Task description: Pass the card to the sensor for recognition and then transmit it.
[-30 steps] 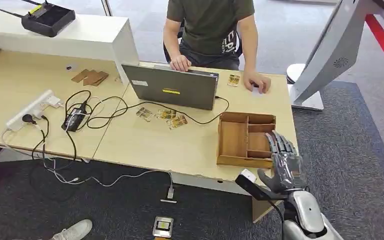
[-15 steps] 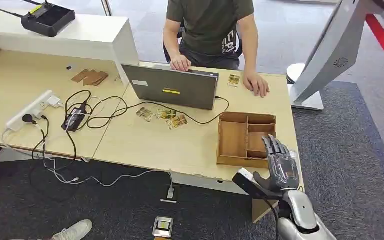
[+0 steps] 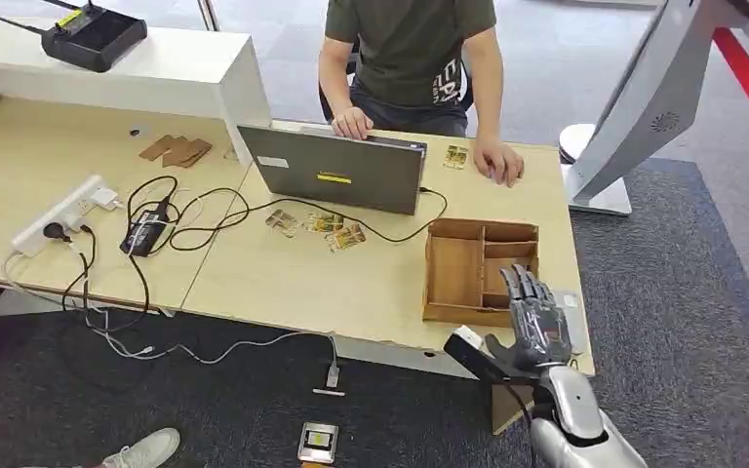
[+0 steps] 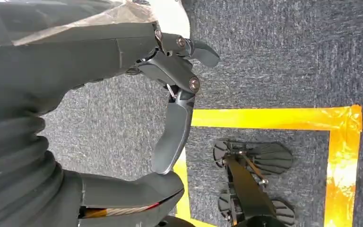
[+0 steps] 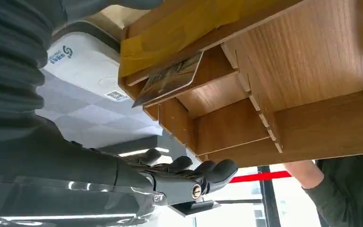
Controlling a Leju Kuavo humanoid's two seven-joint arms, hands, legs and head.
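Note:
My right hand point(image 3: 534, 324) is raised over the near right corner of the wooden compartment box point(image 3: 458, 268), fingers straight and apart, holding nothing. In the right wrist view the hand point(image 5: 184, 177) is beside the box point(image 5: 312, 75), where a card point(image 5: 170, 78) lies in one compartment. The white card sensor point(image 5: 90, 71) lies next to the box; in the head view a grey edge of the sensor point(image 3: 573, 317) shows just right of my hand. Three loose cards point(image 3: 324, 222) lie mid-table and one card point(image 3: 455, 156) is near the person. My left hand point(image 4: 170, 109) hangs over the floor, holding nothing.
A person sits behind the table with hands by an open laptop point(image 3: 336, 171). Cables and a power strip point(image 3: 59, 214) cover the left part of the table. A white kiosk stand point(image 3: 634, 107) rises at the right. A small device point(image 3: 318, 441) lies on the floor.
My right hand has moved a little left, from over the sensor beside the box to the box's near corner. The person's hand shifted slightly.

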